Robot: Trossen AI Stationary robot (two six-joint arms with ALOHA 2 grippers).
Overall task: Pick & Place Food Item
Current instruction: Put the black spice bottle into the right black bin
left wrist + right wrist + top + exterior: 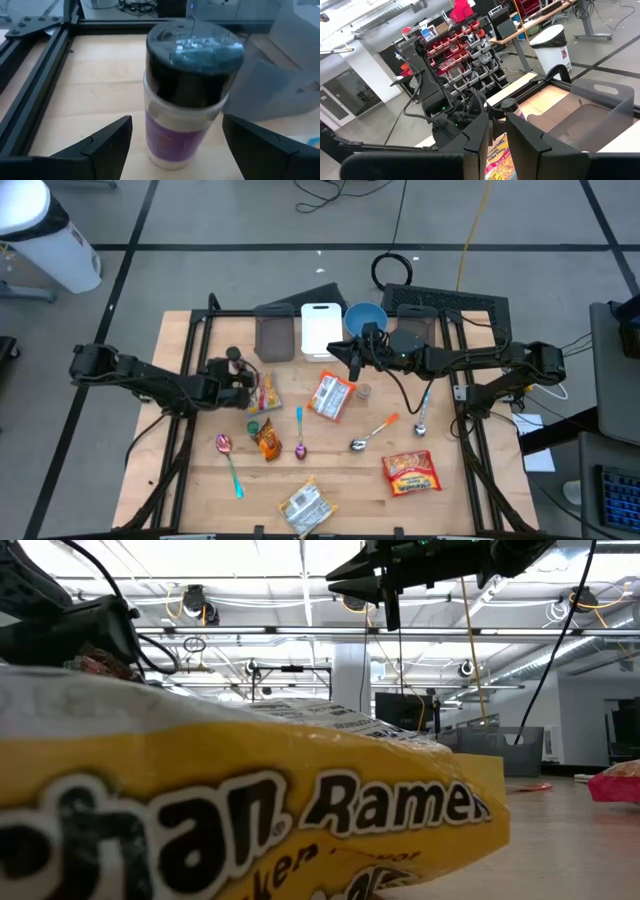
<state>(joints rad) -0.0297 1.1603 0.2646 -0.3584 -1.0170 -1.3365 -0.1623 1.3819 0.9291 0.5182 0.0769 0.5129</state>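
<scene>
Wooden counter (330, 470) fills the high view, with the left hand (243, 383) reaching in from the left, its fingers spread wide around a dark-lidded jar (234, 356) near the back left, beside a grey bin (274, 336). The right hand (352, 360) hangs over the middle back of the counter, in front of a white bin and a blue bowl (364, 318), fingers drawn nearly together and carrying nothing. Food packets lie scattered: an orange-and-white one (332, 395) at the centre, a red one (411, 473) at front right, a ramen packet (305, 505) at the front edge, and a small orange packet (268, 440) left of centre; several spoons lie among them. The low view is mostly blocked by the yellow ramen packet (250, 810) close to the lens, with the right hand (392, 605) hanging above. In the left wrist view the jar (187, 95), black lid and purple label, stands upright between the two spread fingers (100, 150), touching neither. In the right wrist view the narrowly parted fingers (485, 135) hold nothing, and the left arm (432, 105) and the jar (510, 106) show beyond them.
</scene>
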